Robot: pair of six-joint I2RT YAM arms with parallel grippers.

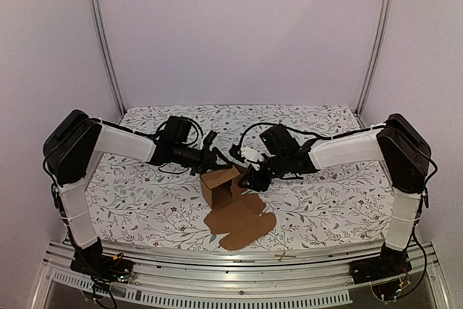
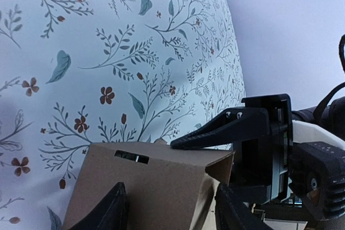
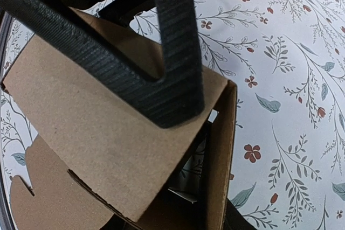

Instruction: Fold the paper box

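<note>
The paper box (image 1: 223, 184) stands in the middle of the counter (image 1: 333, 204), between the two arms. It is only partly formed. The far part is raised into a small open carton, and the near part lies flat on the counter as a sheet of rounded flaps (image 1: 244, 226) that points toward the arm bases.

From my top view, the left gripper (image 2: 170, 197) comes in from the left and sits at the far left side of the raised part. In the left wrist view its two fingers (image 2: 112, 211) stand apart, and the brown wall with a small slot is just in front of them. I see no squeeze on the cardboard there, so I read this gripper as released.

The right gripper (image 1: 249, 176) comes in from the right and is at the right wall of the carton. In its own wrist view, one black finger (image 3: 161, 52) of the left gripper lies across the outside of a brown panel and touches it. The right gripper's own two finger tips show at the bottom edge, around the carton's wall. I cannot tell whether this gripper is clenched on the wall or only leaning on it.

The counter has a white cloth with a printed pattern of leaves and flowers.
</note>
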